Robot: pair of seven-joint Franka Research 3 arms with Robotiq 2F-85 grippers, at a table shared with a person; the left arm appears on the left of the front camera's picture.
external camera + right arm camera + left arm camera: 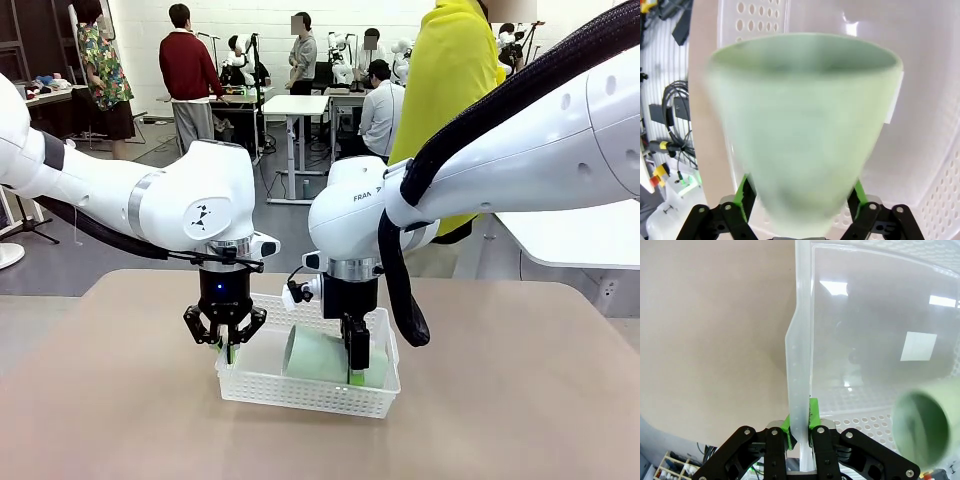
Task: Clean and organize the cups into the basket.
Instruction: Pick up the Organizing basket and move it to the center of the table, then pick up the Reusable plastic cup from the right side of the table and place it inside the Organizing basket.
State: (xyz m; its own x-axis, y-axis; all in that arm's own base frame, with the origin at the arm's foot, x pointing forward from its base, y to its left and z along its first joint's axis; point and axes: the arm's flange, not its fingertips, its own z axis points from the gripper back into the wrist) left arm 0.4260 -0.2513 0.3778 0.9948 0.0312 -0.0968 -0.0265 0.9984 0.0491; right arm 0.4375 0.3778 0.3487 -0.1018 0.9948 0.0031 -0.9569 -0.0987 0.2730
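The white mesh basket (300,393) sits in the middle of the tan table. My left gripper (228,348) is shut on its left wall, and in the left wrist view the green pads pinch the thin rim (800,365) from both sides. A pale mint green cup (315,358) lies on its side inside the basket. My right gripper (355,372) reaches down into the basket over it. In the right wrist view the cup (805,135) is blurred between sharp fingers (746,192) that stand apart beside its narrow end. The cup's mouth (920,427) also shows in the left wrist view.
A person in yellow (450,90) stands at the far side of the table (520,400). A white table (570,235) is at the back right. Bare table surface lies left, right and in front of the basket.
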